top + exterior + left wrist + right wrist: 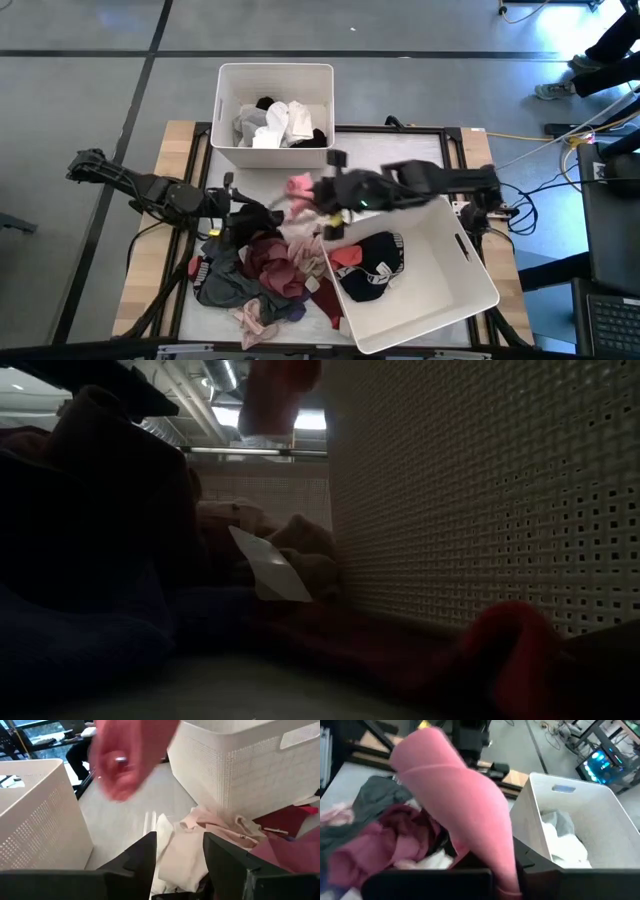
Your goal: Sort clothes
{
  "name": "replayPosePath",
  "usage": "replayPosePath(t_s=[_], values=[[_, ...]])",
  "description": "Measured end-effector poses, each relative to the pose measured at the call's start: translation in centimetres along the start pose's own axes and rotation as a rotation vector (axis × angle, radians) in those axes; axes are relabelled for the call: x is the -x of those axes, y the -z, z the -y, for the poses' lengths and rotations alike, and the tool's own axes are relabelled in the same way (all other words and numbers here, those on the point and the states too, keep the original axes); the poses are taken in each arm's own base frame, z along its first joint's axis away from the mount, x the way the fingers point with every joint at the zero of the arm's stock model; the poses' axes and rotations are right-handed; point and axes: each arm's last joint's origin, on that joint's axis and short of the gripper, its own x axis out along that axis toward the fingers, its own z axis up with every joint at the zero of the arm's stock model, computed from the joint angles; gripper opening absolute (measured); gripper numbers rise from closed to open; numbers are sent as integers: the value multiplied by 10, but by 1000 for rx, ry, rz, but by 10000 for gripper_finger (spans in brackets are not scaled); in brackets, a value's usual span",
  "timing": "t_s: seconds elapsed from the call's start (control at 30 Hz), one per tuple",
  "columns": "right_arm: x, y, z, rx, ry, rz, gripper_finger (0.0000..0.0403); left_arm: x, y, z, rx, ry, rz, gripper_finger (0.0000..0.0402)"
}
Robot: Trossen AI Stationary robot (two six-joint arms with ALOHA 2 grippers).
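The clothes lie in a mixed pile (pixel 262 272) of maroon, grey, black and beige at the table's near left. My right gripper (pixel 323 200), reaching in from the right, is shut on a pink garment (pixel 299 186) held above the table between the two bins. That pink garment (pixel 455 795) fills the right wrist view and shows blurred in the left wrist view (pixel 125 760). My left gripper (pixel 180 855) stands open at the pile's far left edge (pixel 236 206), over a beige garment (pixel 187 845) that lies on the table. My right gripper holds the pink garment by one end (pixel 502 870); the cloth itself covers the fingers, so the kind of hold and the number of layers do not show. The gripper slants down from the table's right. The garment is lifted clear of the pile and the table.
A white bin (pixel 224 110) at the far middle holds white, grey and black pieces. A second white bin (pixel 470 270) at the near right holds black and red pieces. Its perforated wall (pixel 480 490) stands close to the pile. A person's legs (pixel 610 50) show beyond the far right.
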Motion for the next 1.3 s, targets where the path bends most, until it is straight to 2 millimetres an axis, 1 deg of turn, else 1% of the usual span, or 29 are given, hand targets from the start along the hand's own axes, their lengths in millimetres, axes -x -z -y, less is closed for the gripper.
replayPosePath(t_s=[0.17,0.33,0.5,0.63,0.77,0.9,0.97,1.07,1.2,1.3], values=[[50,1,-11,-37,20,1,7,0,-1,0,7,0,6,153],[87,6,-28,-112,-67,-9,11,0,-1,0,10,-1,6,153],[119,15,-49,-166,-134,-44,13,0,-1,0,11,0,5,153],[135,23,-68,-207,-168,-90,13,-1,1,0,7,0,-3,153],[151,35,-84,-285,-185,-168,14,-1,1,1,2,0,-3,153],[154,48,-94,-356,-123,-250,14,-1,1,1,-2,0,0,153],[152,53,-98,-359,-104,-257,14,-1,1,1,-1,-1,0,153],[142,62,-105,-355,-75,-306,14,-1,1,1,-2,0,0,153],[117,78,-110,-359,-1,-402,15,-1,1,1,3,0,-2,153],[90,93,-105,-424,56,-516,22,-1,1,1,-5,0,-2,153]])
